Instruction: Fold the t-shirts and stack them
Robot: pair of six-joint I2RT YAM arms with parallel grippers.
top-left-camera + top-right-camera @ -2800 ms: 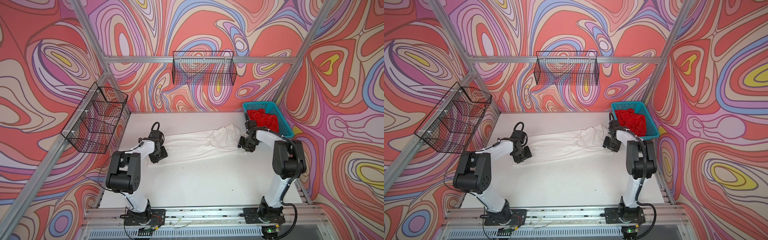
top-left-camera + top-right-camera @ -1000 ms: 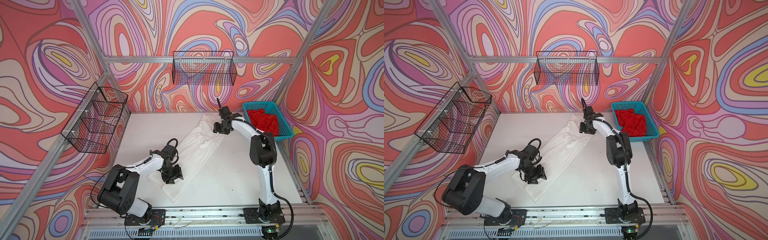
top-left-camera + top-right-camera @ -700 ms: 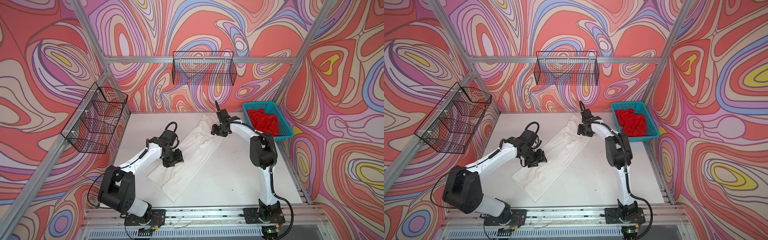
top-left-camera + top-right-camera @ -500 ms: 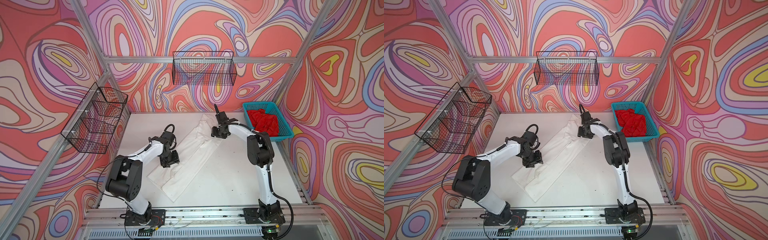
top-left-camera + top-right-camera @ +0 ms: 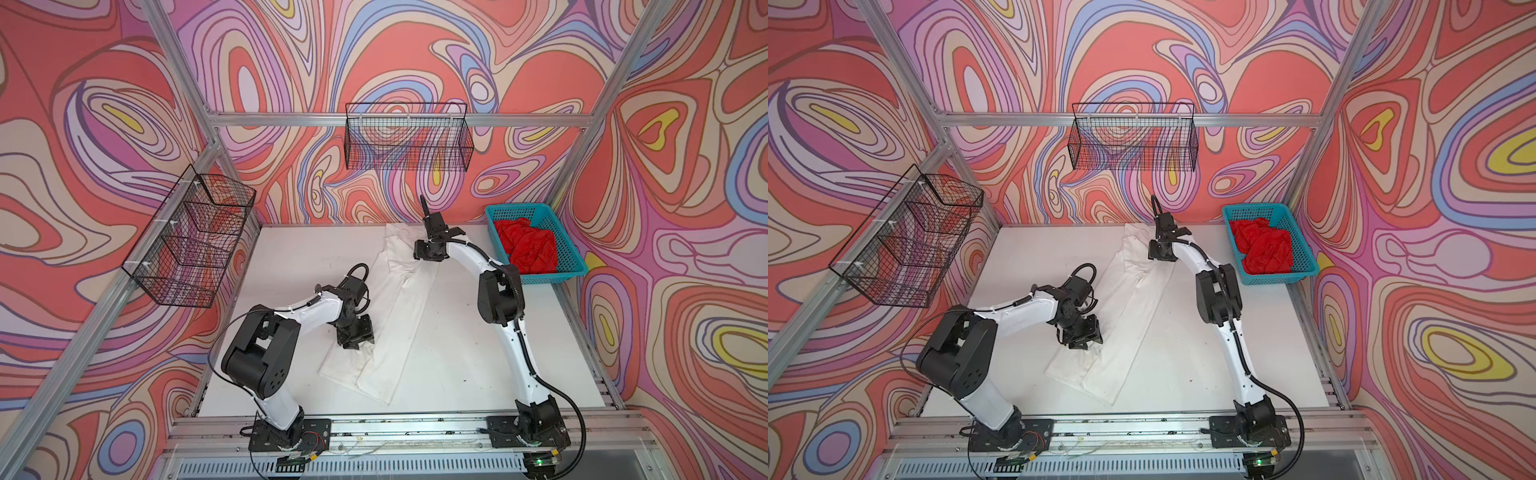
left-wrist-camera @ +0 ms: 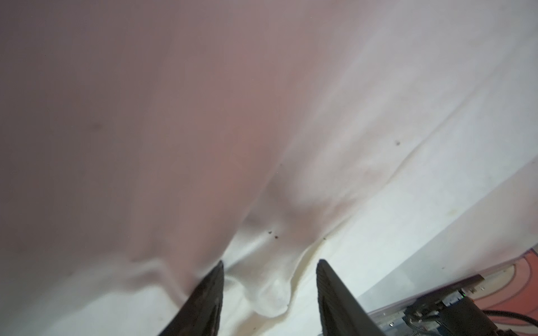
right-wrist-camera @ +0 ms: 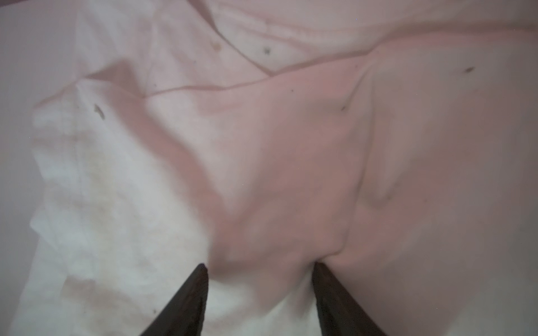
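White t-shirt [image 5: 395,307]: folded lengthwise into a long narrow strip, lying diagonally across mid tabletop [image 5: 457,353], faint dark specks, near end in two overlapping layers. Red t-shirt [image 5: 528,249]: crumpled in teal basket [image 5: 575,266] at far right corner.

Left claw [image 6: 269,286] low over strip's left edge, jaws apart, a cloth ridge between them. Right claw [image 7: 259,279] at far end, jaws apart, cloth bunched between; grip on either: cannot tell.

White tabletop, scuffed. Swirl-patterned walls; black wire baskets [image 5: 407,143] hung on them.

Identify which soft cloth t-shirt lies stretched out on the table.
The white t-shirt, a long folded strip between both grippers; the red t-shirt sits crumpled in the teal basket.
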